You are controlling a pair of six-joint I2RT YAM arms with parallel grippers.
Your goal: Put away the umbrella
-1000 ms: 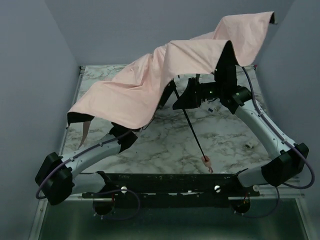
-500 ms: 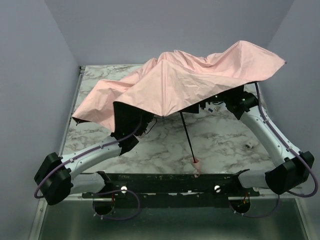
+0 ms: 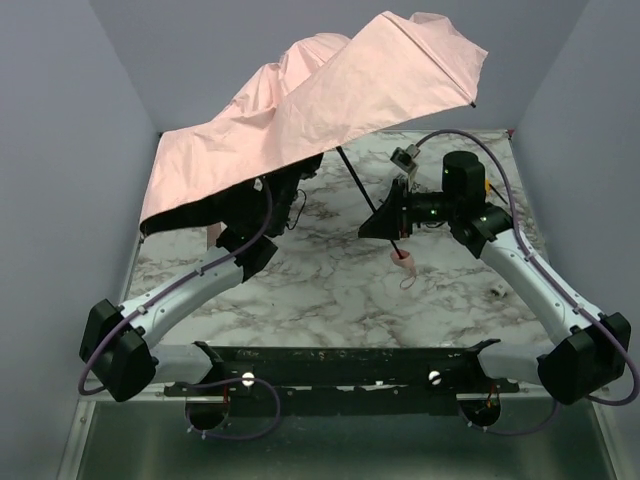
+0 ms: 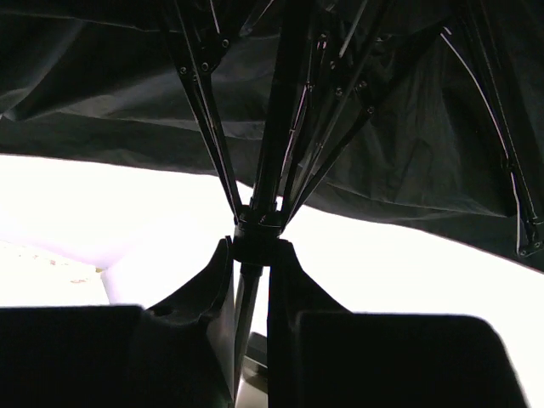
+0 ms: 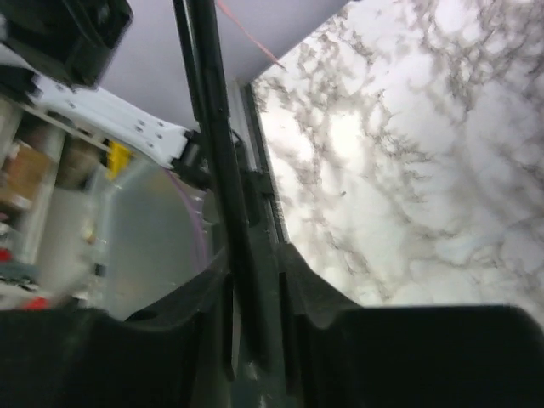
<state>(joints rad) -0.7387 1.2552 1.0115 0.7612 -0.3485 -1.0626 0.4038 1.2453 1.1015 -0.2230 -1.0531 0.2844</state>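
We see the umbrella (image 3: 330,100) open across the upper left of the top view
Left gripper (image 4: 252,255) clamps its shaft (image 5: 212,127); right gripper (image 5: 255,255) straddles it narrowly, grip we cannot tell

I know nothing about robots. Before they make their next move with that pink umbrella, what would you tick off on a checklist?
1. Left hand closed on the shaft: ok, its fingers press in from both sides.
2. Right hand around the shaft near the handle: ok, the shaft runs between its fingers.
3. Right hand actually pinching the shaft: cannot tell.
4. Umbrella folded: not ok, its fabric is spread open and tilted up.
5. Handle clear of the table: cannot tell from above.
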